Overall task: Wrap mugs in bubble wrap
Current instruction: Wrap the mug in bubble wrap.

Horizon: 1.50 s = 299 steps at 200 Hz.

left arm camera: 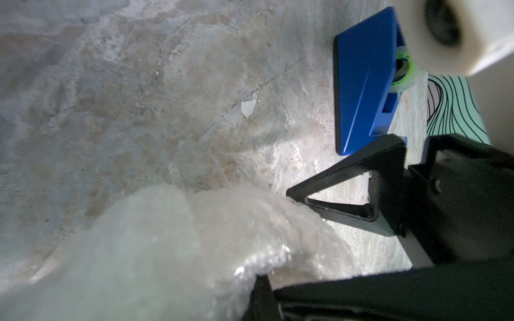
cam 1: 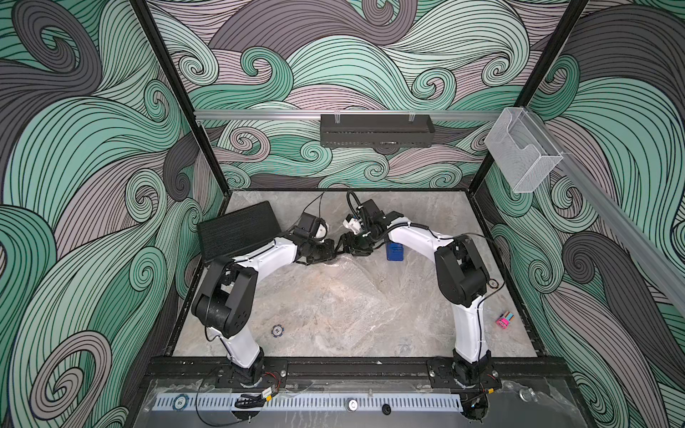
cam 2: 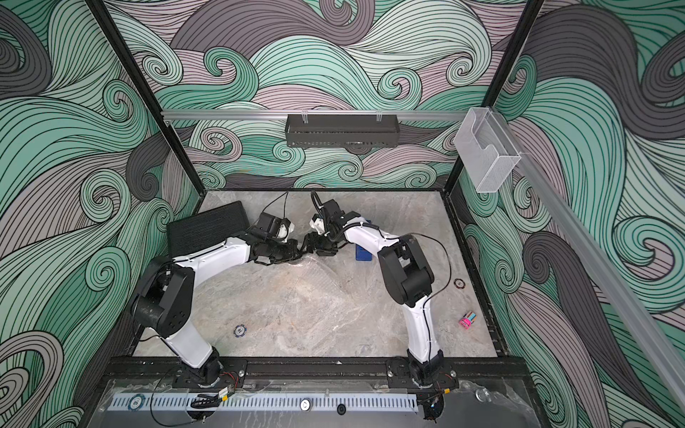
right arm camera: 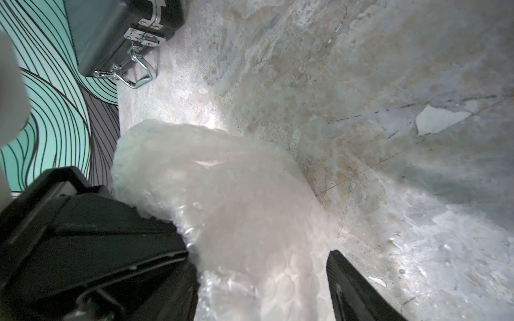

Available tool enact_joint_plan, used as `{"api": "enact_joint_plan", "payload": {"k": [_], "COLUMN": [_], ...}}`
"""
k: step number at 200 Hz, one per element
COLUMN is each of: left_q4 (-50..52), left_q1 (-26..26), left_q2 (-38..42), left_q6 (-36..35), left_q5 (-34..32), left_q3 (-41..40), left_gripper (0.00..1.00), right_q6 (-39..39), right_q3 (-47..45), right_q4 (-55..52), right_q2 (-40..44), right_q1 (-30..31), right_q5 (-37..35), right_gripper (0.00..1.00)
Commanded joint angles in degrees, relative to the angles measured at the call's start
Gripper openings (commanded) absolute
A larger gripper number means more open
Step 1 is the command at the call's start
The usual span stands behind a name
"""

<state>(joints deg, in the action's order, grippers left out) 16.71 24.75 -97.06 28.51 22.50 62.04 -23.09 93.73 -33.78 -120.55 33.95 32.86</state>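
Right wrist view, and we're in close: the bubble wrap (right arm camera: 219,172) is bunched into a pale, shiny hump, and the pink blush glowing through it is the mug (right arm camera: 239,228), bundled inside. The right gripper (right arm camera: 260,251) has its jaws spread wide, one black finger on either side of the bundle. One finger lies against the plastic and the other sits just beside it. Whether they are squeezing, I can't tell.

Over to the left wrist view: the left gripper (left arm camera: 261,286) is clamped tight, with a glossy fold of the wrap pinched between its fingertips. Across the hump, a triangular black finger of the right gripper touches the plastic from the opposite side.

In both top views the two grippers meet almost tip to tip over the bundle. That puts it in the far half of the marble-look table (cam 1: 352,326), about midway between its left and right edges. The loose part of the sheet lies flat, trailing toward the table's centre.

A blue tape dispenser (cam 1: 394,252) stands just to the right of the bundle, partly under the right arm. A black latched case (cam 1: 237,229) lies by the far-left corner. One poker chip (cam 1: 277,330) sits toward the near-left corner, another poker chip (cam 1: 493,284) by the right edge, and a small pink packet (cam 1: 504,320) lies farther along that edge, toward the near-right corner.
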Motion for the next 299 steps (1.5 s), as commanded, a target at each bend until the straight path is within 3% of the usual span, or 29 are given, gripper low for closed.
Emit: {"api": "enact_joint_plan", "payload": {"k": [1, 30, 95, 134, 151, 194, 218, 245, 276, 299], "left_q4": [-1.6, -3.5, -3.4, -8.3, -8.9, -11.9, -16.6, -14.7, -14.6, -6.9], "left_q1": [1.4, 1.4, 1.1, -0.3, -0.4, -0.1, 0.3, 0.2, -0.9, -2.0], "left_q2": [-0.4, 0.7, 0.6, 7.3, 9.2, 5.3, 4.6, 3.8, 8.3, 15.0], "left_q6": [-2.5, -2.1, 0.0, 6.5, 8.0, 10.3, 12.8, 12.0, 14.2, 13.6], "left_q5": [6.0, 8.7, 7.8, 2.2, 1.2, 5.7, 6.5, 5.5, 1.6, -6.7], "left_q3": [2.3, 2.6, 3.3, 1.1, 1.9, 1.9, -0.6, -0.5, -1.0, 2.6], "left_gripper": [0.0, 0.06, 0.2, 0.52, 0.58, 0.54, 0.53, 0.51, 0.52, 0.58], "right_q6": [1.9, 1.9, 1.4, 1.9, 1.7, 1.4, 1.6, 1.0, 1.1, 1.4], "right_q3": [1.2, 0.3, -1.6, -2.4, -2.9, -2.9, -3.5, -4.2, -2.4, -2.0], "right_q4": [-1.5, -0.9, 1.5, 1.4, 2.0, 2.6, 2.7, 4.0, 2.7, 1.8], "right_q2": [-3.1, -3.9, -2.4, -2.4, -2.3, -2.6, -2.2, -1.3, -1.9, -2.3], "right_q1": [2.4, 2.3, 2.3, 2.3, 2.3, 2.4, 2.5, 2.3, 2.4, 2.3], "right_q5": [-2.1, -3.4, -4.0, -4.6, -4.5, -3.9, -4.0, -3.6, -4.1, -4.5], "right_gripper": [0.7, 0.67, 0.65, 0.65, 0.64, 0.63, 0.63, 0.63, 0.63, 0.63]}}
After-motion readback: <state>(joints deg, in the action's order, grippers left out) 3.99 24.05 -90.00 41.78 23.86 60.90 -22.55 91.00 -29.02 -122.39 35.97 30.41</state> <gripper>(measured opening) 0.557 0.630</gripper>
